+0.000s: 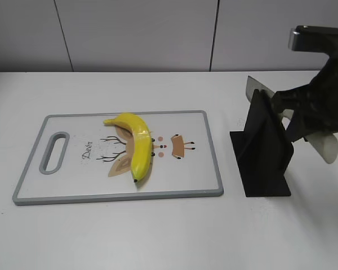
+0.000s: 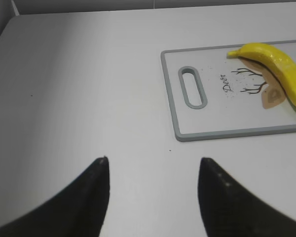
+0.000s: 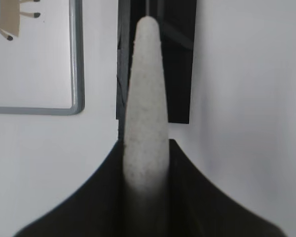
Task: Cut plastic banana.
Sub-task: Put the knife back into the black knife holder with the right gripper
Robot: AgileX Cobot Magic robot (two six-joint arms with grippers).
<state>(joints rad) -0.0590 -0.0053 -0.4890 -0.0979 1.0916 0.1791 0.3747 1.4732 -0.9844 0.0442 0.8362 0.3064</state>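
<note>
A yellow plastic banana (image 1: 139, 149) lies on a white cutting board with a grey rim (image 1: 73, 185), over a printed deer drawing. It also shows in the left wrist view (image 2: 281, 64), on the board (image 2: 212, 133). My right gripper (image 1: 297, 115) is shut on the pale speckled handle of a knife (image 3: 145, 89) (image 1: 327, 147), right at a black knife stand (image 1: 265, 160). The knife's pale ends show on either side of the stand. My left gripper (image 2: 154, 163) is open and empty over bare table left of the board; it is out of the exterior view.
The board has a slotted handle (image 1: 54, 152) at its left end. Its right corner (image 3: 76, 106) lies just left of the stand (image 3: 180, 59). A grey panelled wall stands behind the white table.
</note>
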